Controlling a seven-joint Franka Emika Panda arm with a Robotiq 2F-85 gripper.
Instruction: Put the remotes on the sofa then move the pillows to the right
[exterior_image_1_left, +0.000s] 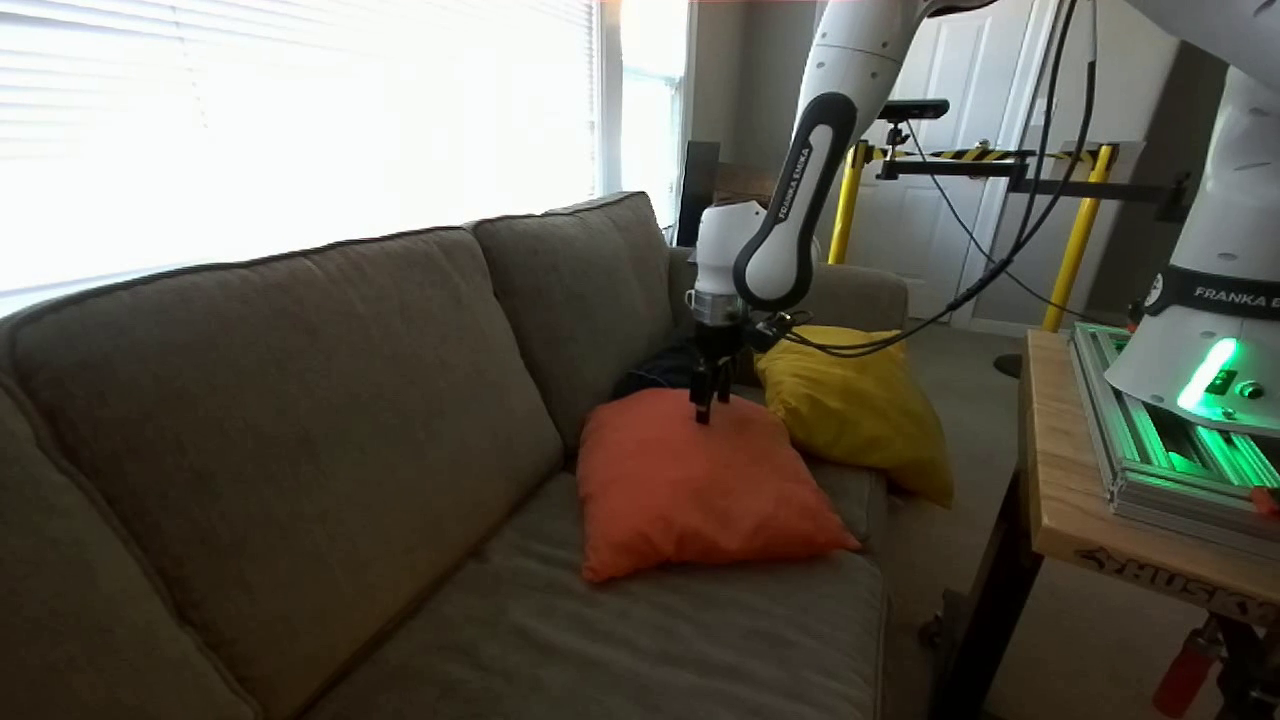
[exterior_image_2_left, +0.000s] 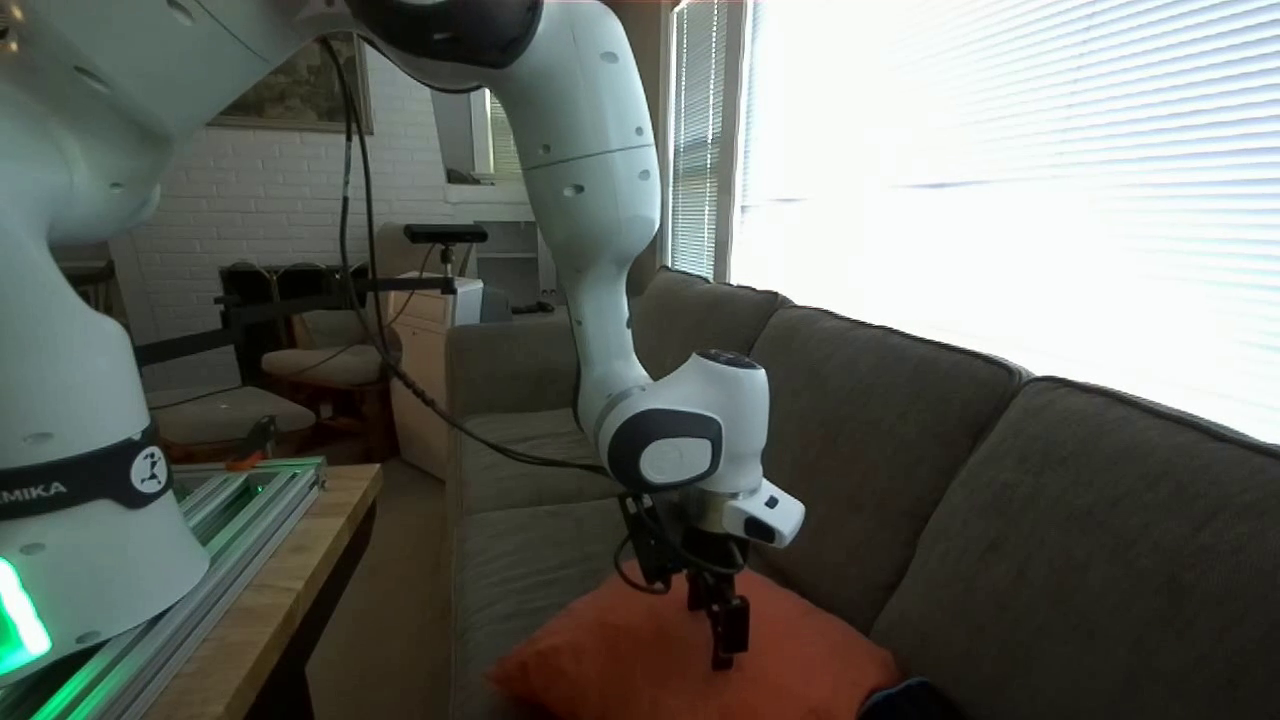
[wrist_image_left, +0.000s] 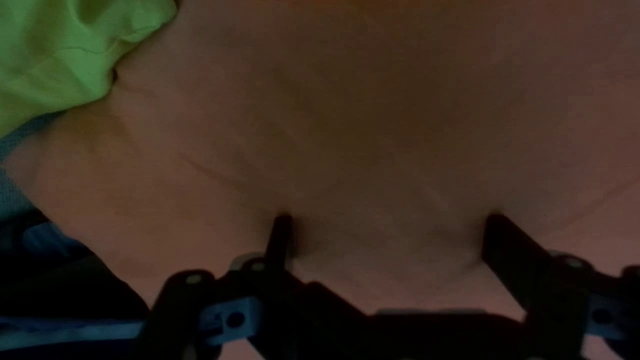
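Observation:
On the seat of the grey-beige sofa lies the orange-red pillow, which nearly fills the wrist view. Behind it in an exterior view, the yellow pillow leans near the far armrest; a corner of this yellow pillow shows at the upper left of the wrist view. My gripper points down onto the orange-red pillow. Its fingers stand wide apart, and the tips seem to touch or dent the fabric, with no fold pinched between them. The remotes are out of view.
Dark cloth lies between the orange-red pillow and the sofa back, seen also as dark cloth in the wrist view. The robot's wooden bench stands across a gap from the sofa's front. Black cables hang from the arm.

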